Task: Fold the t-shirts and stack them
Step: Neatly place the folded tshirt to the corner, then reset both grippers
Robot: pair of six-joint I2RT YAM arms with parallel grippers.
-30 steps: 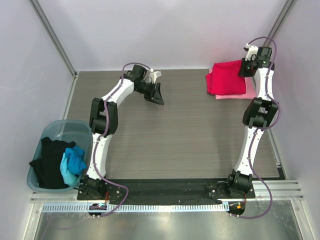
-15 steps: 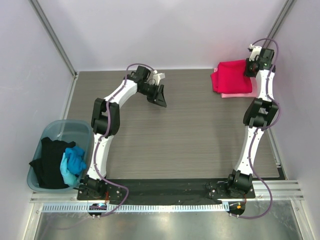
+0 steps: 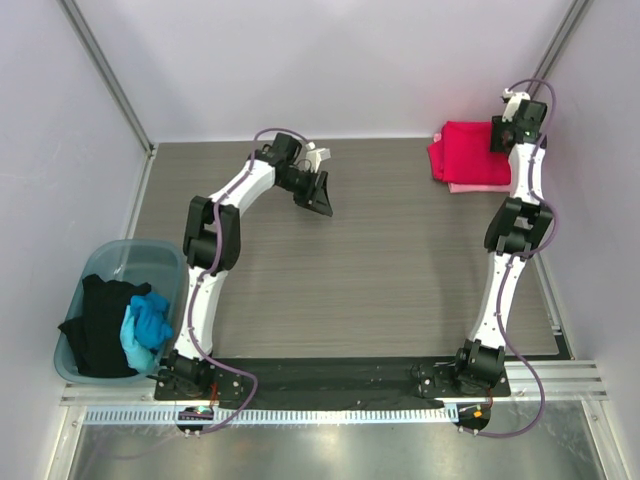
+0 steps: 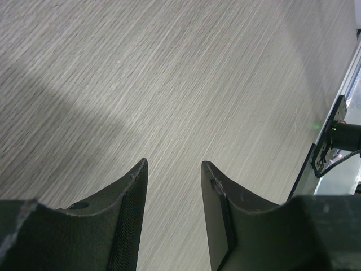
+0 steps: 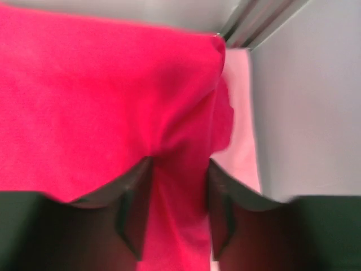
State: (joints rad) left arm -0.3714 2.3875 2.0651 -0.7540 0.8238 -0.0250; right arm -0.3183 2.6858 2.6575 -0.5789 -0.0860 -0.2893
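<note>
A folded crimson red t-shirt (image 3: 465, 150) lies on a light pink t-shirt (image 3: 470, 187) at the table's far right corner. My right gripper (image 3: 497, 135) is at the stack's right edge. In the right wrist view my right gripper (image 5: 179, 161) is opening around a bunched fold of the red t-shirt (image 5: 101, 96), and the pink t-shirt (image 5: 242, 113) shows beneath on the right. My left gripper (image 3: 320, 195) is open and empty over bare table at the far middle. It also shows in the left wrist view (image 4: 174, 164). A black t-shirt (image 3: 100, 325) and a bright blue t-shirt (image 3: 148, 325) lie crumpled in a bin.
A translucent blue-grey bin (image 3: 100, 255) stands off the table's left edge, near the left arm's base. White walls and a metal corner post (image 5: 254, 22) close in right behind the stack. Wood-grain table (image 3: 380, 260) spans the middle.
My right gripper has moved right and slightly back towards the corner, dragging the red and pink stack with it. My left gripper has barely moved.
</note>
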